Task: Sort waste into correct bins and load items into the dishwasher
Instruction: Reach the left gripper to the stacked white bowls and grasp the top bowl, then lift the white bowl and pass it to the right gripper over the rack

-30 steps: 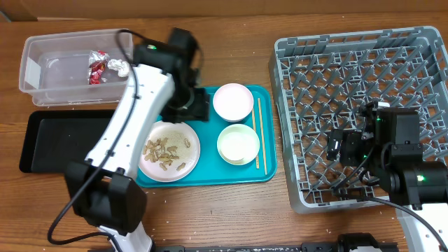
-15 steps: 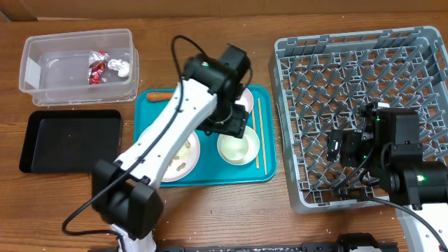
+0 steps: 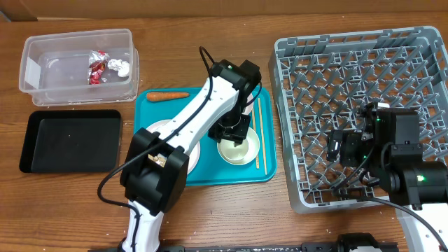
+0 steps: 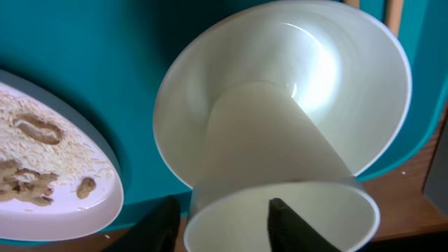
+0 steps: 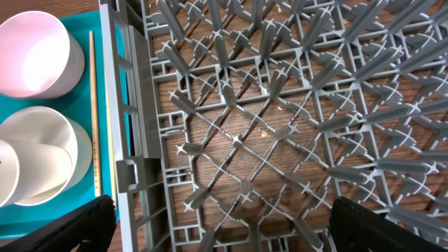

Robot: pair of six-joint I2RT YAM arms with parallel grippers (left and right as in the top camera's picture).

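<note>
Brown wood-grain table [image 3: 231, 206], paler tan strip [image 3: 210, 5] along far edge, even light

Left claw [image 3: 232, 131] moved across teal tray [image 3: 224, 175] to over white bowl [image 3: 241, 151], carrot [image 3: 166, 95] now uncovered

Foil wrappers [image 3: 98, 68] in clear tub [image 3: 63, 85]; shell scraps [image 4: 28, 175] on wht plate [image 4: 108, 203]; pink bowl [image 5: 31, 52], wht bowl [image 5: 42, 161] beside chopsticks [image 5: 93, 105].

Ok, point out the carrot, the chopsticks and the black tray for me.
carrot [image 3: 168, 95], overhead view, middle of its orange body.
chopsticks [image 3: 257, 140], overhead view, about halfway along their length.
black tray [image 3: 70, 142], overhead view, bare floor of the tray.
</note>
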